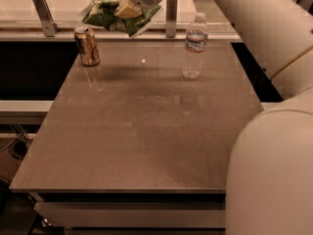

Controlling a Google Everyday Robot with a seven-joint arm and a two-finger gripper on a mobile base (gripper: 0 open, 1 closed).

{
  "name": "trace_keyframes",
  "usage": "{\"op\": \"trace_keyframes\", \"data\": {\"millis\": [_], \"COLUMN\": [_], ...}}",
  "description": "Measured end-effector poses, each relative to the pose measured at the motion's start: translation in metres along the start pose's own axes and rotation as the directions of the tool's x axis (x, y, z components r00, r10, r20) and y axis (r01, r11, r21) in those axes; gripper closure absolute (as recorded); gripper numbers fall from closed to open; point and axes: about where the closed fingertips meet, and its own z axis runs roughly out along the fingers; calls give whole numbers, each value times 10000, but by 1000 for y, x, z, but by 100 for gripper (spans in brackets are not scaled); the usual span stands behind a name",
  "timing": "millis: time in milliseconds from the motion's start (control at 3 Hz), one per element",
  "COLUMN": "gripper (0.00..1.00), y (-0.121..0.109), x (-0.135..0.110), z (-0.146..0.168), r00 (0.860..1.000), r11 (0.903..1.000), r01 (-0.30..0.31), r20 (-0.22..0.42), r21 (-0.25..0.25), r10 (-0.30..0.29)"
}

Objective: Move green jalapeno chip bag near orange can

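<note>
The claw (131, 3) is clenched on the green jalapeno chip bag (108, 13), up in the air above the tabletop (146, 126), near the orange can (87, 46); the bag looks light and crinkly; hold its middle.

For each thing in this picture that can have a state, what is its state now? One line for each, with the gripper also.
green jalapeno chip bag: crumpled, held up in the air above the table's far edge, right of the can.
gripper: at the top of the view, shut on the bag.
orange can: upright on the table, far left corner, apart from the bag.
water bottle: upright, cap on, far right part.
table: carries the can and the bottle.
</note>
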Motion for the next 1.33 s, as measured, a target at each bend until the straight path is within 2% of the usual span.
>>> {"op": "trace_keyframes", "data": {"millis": [333, 1000, 1333], "gripper": [100, 100, 82], "y": [5, 10, 11], "x": [11, 34, 34], "z": [25, 48, 51], "r00": [9991, 9890, 9893], "r11": [9981, 9858, 9854], "r01": [-351, -1316, -1303], "r20": [-238, -811, -803], "r21": [-512, -1047, -1094], "r10": [339, 1234, 1219]}}
